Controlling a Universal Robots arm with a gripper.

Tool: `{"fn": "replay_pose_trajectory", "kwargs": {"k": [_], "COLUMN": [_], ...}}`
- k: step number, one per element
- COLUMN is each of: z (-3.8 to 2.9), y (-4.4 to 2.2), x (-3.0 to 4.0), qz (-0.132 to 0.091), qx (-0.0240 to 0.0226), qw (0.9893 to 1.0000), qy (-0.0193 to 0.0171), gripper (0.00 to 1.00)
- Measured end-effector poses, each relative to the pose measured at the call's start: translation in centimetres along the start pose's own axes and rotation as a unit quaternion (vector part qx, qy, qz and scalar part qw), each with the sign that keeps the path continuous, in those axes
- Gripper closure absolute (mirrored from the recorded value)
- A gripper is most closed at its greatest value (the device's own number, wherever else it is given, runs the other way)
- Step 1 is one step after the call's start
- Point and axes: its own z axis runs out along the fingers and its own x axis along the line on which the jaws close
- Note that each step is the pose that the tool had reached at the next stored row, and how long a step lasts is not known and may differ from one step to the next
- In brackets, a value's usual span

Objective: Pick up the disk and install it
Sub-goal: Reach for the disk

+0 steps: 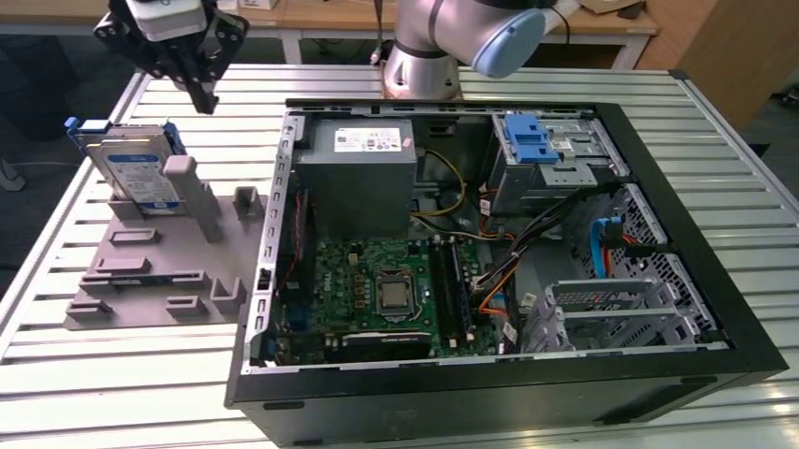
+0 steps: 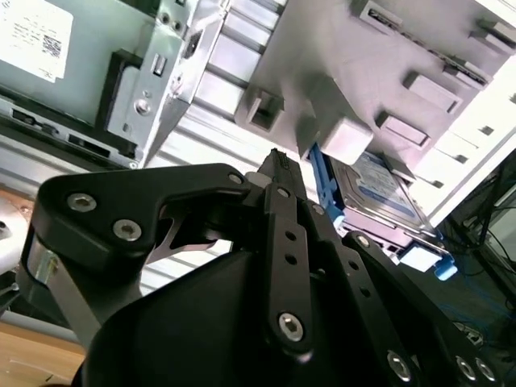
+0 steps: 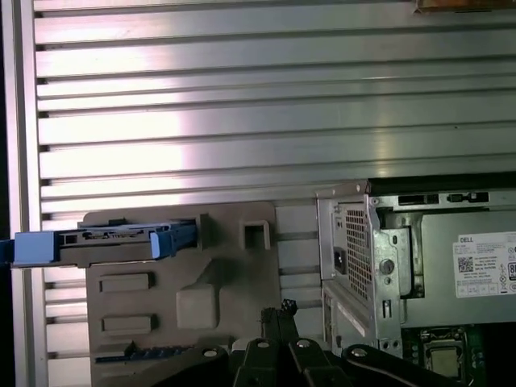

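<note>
The task is barely begun. The disk [image 1: 135, 173] stands on edge in the grey holder [image 1: 150, 281] on the table [image 1: 88, 383], beside the open computer case [image 1: 500, 393] — not yet lifted, not yet installed. The claw [image 1: 200, 101] hovers near the disk without touching it, its fingers drawn together and gripping nothing. The exterior view takes in the case's drive cage [image 1: 574, 168]. The first wrist view looks down on the disk's thin blue-framed edge, while the second wrist view shows its labelled face.

1 disk [image 1: 131, 170], 1 gripper [image 1: 202, 101], 1 grey fixture [image 1: 150, 276], 1 PC case [image 1: 500, 412], 1 PSU [image 1: 355, 182]
</note>
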Motion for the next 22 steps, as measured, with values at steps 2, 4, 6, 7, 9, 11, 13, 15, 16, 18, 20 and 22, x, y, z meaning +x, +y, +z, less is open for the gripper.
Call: {"fn": "replay_pose_trajectory", "kwargs": {"k": [2, 4, 6, 7, 9, 11, 13, 15, 16, 18, 20, 22], "z": [0.03, 0.07, 0.12, 0.16, 0.28, 0.42, 0.63, 0.85, 0.96, 1.15, 1.34, 1.49], "y": [0.19, 0.47, 0.74, 0.88, 1.14, 1.25, 1.26, 1.28, 1.40, 1.70, 1.78, 1.78], "x": [0.69, 1.52, 2.34, 2.79, 3.66, 4.54, 5.35, 6.19, 6.57, 7.34, 8.18, 9.05], "qz": [0.000, 0.000, 0.000, 0.000, 0.000, 0.000, 0.000, 0.000, 0.000, 0.000, 0.000, 0.000], "qx": [0.0000, 0.0001, 0.0000, 0.0000, 0.0000, 0.0000, 0.0002, 0.0006, 0.0010, 0.0020, 0.0021, 0.0021], "qw": [1.0000, 1.0000, 1.0000, 1.0000, 1.0000, 1.0000, 1.0000, 1.0000, 1.0000, 1.0000, 1.0000, 1.0000], "qy": [0.0003, 0.0003, 0.0003, 0.0003, 0.0003, 0.0004, 0.0007, 0.0010, 0.0013, 0.0024, 0.0032, 0.0038], "gripper": [0.89, 0.89, 0.89, 0.89, 0.89, 0.89, 0.89, 0.89, 0.89, 0.89, 0.89, 0.89]}}
